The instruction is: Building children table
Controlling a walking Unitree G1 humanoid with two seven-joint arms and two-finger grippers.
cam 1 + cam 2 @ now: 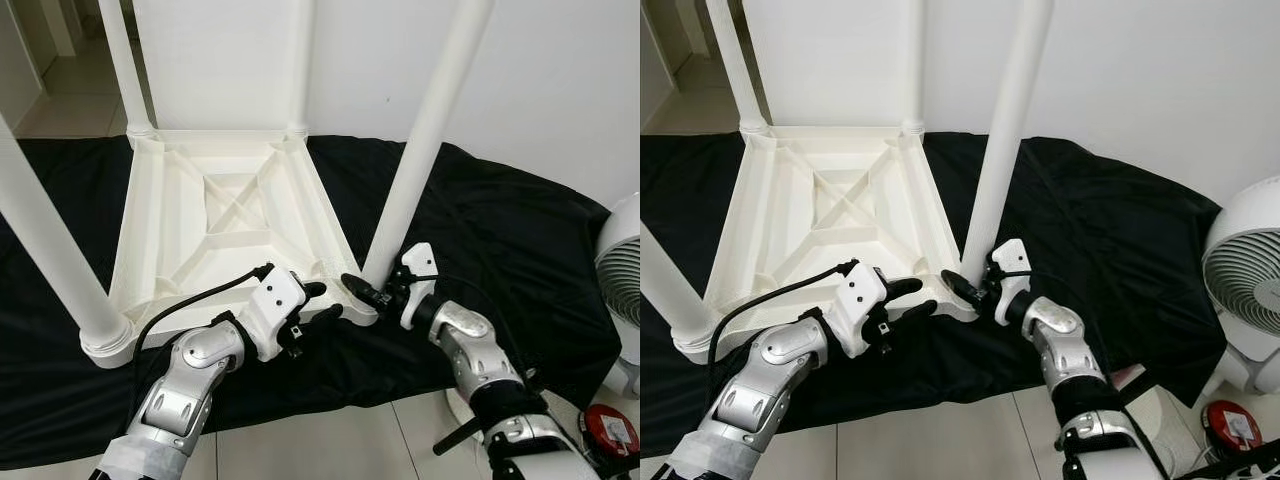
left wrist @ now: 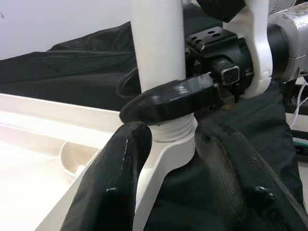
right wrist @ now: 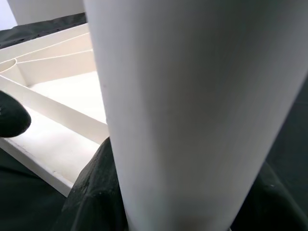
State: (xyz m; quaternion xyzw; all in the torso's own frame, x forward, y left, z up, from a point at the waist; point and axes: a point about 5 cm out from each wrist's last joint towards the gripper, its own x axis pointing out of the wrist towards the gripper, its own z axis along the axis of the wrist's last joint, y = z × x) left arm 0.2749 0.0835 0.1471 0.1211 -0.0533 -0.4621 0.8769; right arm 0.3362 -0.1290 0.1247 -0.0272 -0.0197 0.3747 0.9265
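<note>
A: Head views?
B: The upturned table lies on a black cloth with 4 legs standing. The right tool grips the near-right leg at its base; the left tool, fingers parted, steadies that corner.

A: Wrist views?
B: Left wrist: thread exposed at the socket, so probably not fully screwed home. Right wrist: the leg up close.

Four upright legs ring the upturned table top. The near right leg is crowded at its base by both grippers, while the ribbed middle stays open. A fan stands to the table's far right.
</note>
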